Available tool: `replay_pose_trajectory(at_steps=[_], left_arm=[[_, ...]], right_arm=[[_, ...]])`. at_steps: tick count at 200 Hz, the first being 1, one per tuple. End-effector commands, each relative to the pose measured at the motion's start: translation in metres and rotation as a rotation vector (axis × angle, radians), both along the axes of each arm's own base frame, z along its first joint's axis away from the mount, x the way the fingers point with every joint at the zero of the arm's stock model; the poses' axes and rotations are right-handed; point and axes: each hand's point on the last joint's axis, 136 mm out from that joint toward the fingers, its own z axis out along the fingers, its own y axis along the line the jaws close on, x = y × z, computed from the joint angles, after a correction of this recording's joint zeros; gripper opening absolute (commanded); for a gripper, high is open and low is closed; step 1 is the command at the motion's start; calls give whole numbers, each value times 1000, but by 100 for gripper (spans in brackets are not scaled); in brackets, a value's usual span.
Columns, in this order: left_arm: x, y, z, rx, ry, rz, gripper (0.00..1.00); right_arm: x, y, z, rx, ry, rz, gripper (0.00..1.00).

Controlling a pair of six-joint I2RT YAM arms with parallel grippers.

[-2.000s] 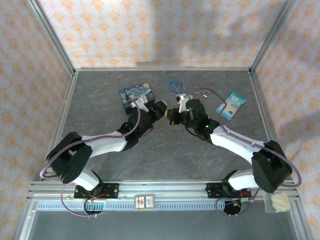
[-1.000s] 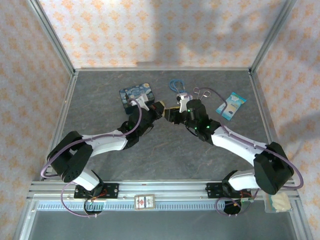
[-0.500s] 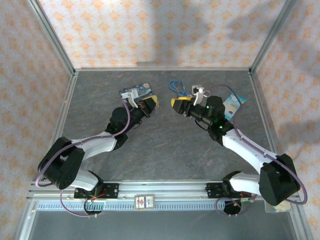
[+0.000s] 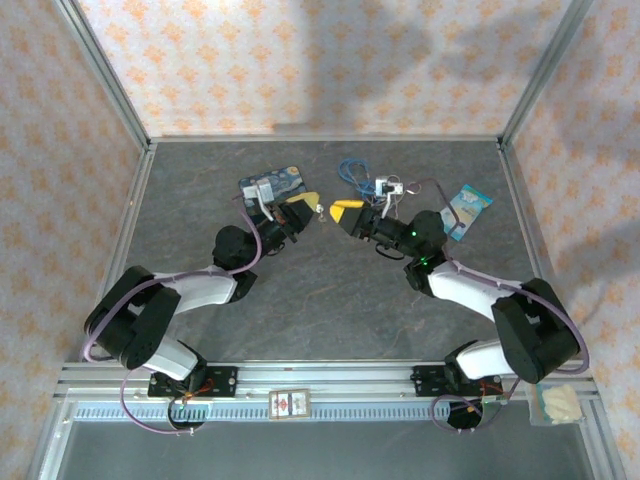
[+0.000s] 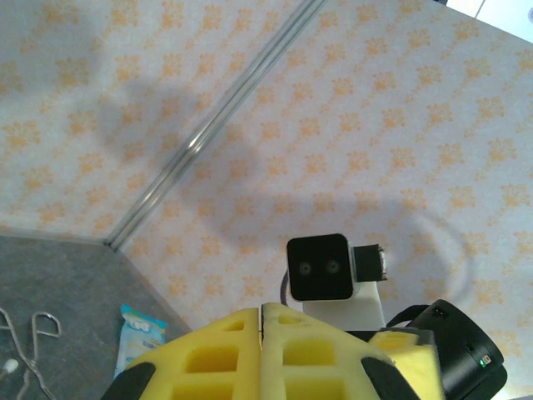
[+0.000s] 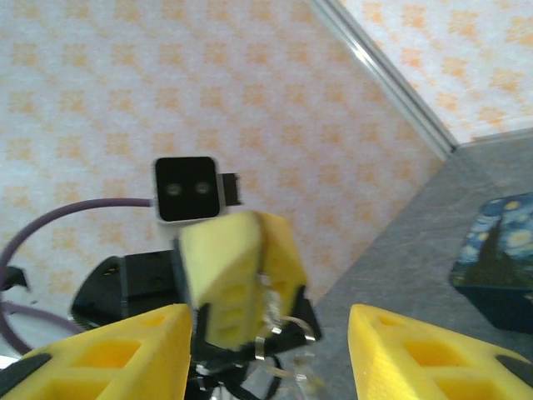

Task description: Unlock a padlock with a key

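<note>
Pale wallpaper with orange motifs closes in a grey stone-look table (image 4: 330, 300), seen from above with both arms reaching toward the upper middle of the frame. The left gripper (image 4: 314, 204) and right gripper (image 4: 340, 212) point at each other there, tips close but apart. Just above and left of the left gripper lies a blue painted tin (image 4: 275, 184). Above the right gripper sit a blue coiled cable (image 4: 350, 171) and ring-handled forceps (image 4: 397, 187), with a light blue packet (image 4: 464, 209) farther right. In the left wrist view the left gripper's yellow pads (image 5: 216, 358) are pressed flat together along the bottom edge, with only a hairline seam between them. The other arm's black camera block (image 5: 317, 267) faces them from just above. In the right wrist view the right gripper's yellow fingers (image 6: 108, 350) stand wide apart at the lower corners, with nothing held between them. The left gripper sits mid-frame in the gap, farther off. A thin silvery metal loop (image 6: 283, 332) curls out just below the closed left fingertips. It is too blurred to say whether it is the padlock's shackle or part of the key, or whether the pads actually pinch it.
</note>
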Motion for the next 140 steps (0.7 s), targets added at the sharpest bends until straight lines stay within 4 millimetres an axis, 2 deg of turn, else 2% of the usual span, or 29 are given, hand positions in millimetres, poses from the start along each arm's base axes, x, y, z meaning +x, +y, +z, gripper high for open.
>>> replay_pose_trajectory(at_steps=[1, 25, 85, 140], left_arm=[[-13, -3, 25, -66, -77, -60, 0], [-15, -4, 22, -50, -72, -43, 0], [-19, -4, 23, -65, -69, -40, 0], [-18, 3, 26, -88, -73, -3, 0]], right_arm=[[-10, 4, 25, 72, -86, 49, 50], [-7, 10, 28, 74, -97, 62, 45], [-4, 25, 18, 76, -65, 112, 34], [-5, 23, 12, 76, -34, 108, 34]])
